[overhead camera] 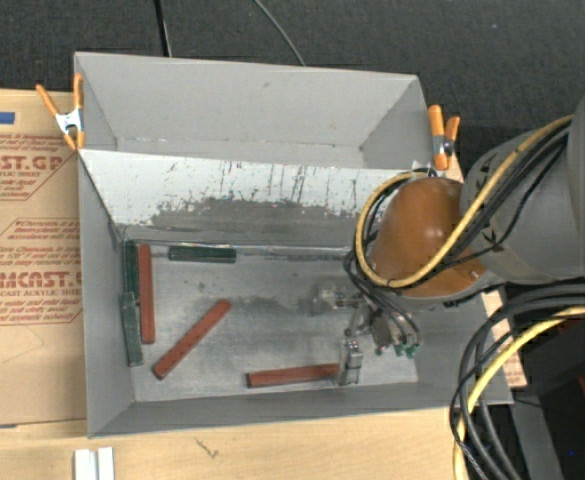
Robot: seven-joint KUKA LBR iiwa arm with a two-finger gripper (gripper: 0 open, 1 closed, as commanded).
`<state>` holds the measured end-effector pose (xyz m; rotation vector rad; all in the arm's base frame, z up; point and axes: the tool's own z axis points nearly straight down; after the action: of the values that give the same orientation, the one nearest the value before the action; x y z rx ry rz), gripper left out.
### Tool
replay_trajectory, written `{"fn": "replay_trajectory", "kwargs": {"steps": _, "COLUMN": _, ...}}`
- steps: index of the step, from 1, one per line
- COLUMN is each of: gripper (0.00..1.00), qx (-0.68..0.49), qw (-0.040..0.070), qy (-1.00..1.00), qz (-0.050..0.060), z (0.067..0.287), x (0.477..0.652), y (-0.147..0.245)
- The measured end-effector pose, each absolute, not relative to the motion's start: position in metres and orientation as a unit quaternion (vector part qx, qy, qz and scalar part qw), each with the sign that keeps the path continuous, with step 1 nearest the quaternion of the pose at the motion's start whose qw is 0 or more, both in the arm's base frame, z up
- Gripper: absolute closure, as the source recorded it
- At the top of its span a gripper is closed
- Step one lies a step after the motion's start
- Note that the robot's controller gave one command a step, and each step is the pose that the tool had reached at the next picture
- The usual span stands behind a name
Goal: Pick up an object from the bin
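You look down on the grey bin (pixel 272 330) from above, tilted somewhat so its far wall (pixel 242 183) faces you. The camera seems fairly near; the arm (pixel 422 233) enters from the view's right.

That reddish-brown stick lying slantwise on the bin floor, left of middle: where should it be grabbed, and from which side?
Take the slanted stick at mid-length from straight above, the claw turned to close across its narrow width. It lies flat with bare floor along both long sides.

The bin (pixel 252 118) is grey — with red-brown bars (pixel 190 339) and dark green bars (pixel 202 255).
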<state>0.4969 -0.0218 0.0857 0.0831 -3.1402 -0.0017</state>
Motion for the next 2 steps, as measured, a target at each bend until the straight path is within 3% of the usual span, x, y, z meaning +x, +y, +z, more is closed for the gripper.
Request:
{"fn": "replay_trajectory", "kwargs": {"steps": 1, "gripper": 0.00, "qx": 0.027, "qw": 0.000, "qy": -1.000, "qz": -0.001, "z": 0.086, "x": 0.497, "y": -0.022}}
{"fn": "replay_trajectory", "kwargs": {"steps": 2, "gripper": 1.00, "qx": -0.035, "qw": 0.001, "qy": -0.999, "qz": -0.001, "z": 0.069, "x": 0.487, "y": 0.008}}
